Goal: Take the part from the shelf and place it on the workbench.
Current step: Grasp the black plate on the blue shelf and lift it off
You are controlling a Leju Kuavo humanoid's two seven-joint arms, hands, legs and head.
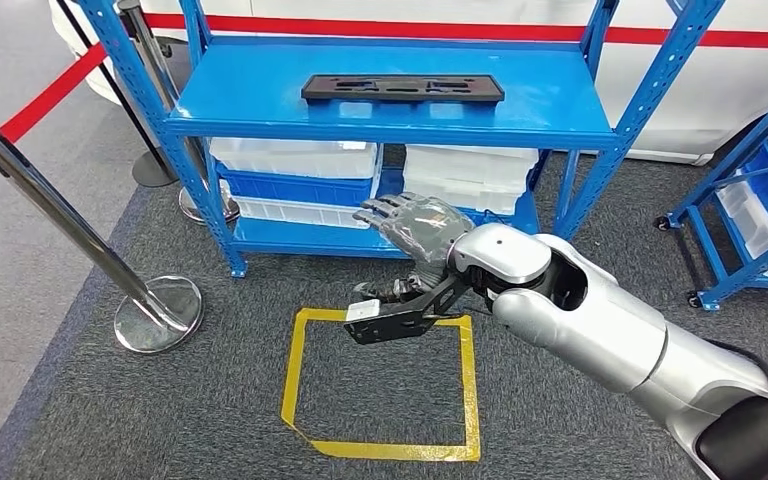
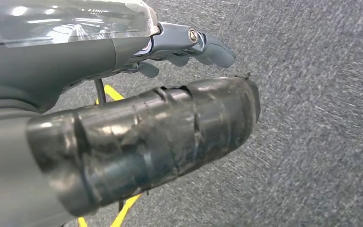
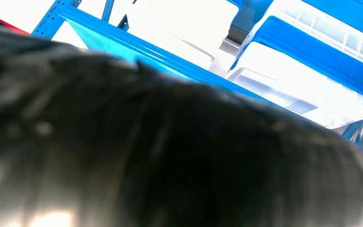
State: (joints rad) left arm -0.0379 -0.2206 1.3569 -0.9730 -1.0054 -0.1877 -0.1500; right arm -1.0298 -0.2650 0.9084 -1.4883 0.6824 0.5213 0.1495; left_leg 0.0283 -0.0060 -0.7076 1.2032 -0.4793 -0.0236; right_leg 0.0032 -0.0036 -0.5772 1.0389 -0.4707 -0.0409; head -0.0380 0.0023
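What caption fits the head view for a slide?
Right hand raised before the blue shelf; black part lies on top.

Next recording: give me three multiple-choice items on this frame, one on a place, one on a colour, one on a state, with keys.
1. Where does the long black part lie?
A. on the blue shelf's top level
B. on the carpet
C. in a white bin

2. What colour is the tape square on the carpet?
A. red
B. yellow
C. green

3. What is the right robot hand doing?
A. gripping the part
B. pressing a bin
C. raised before the shelf, holding nothing

Key: 1 A, it rests flat on the top level; 2 B, yellow outline; 3 C, fingers spread, nothing held.
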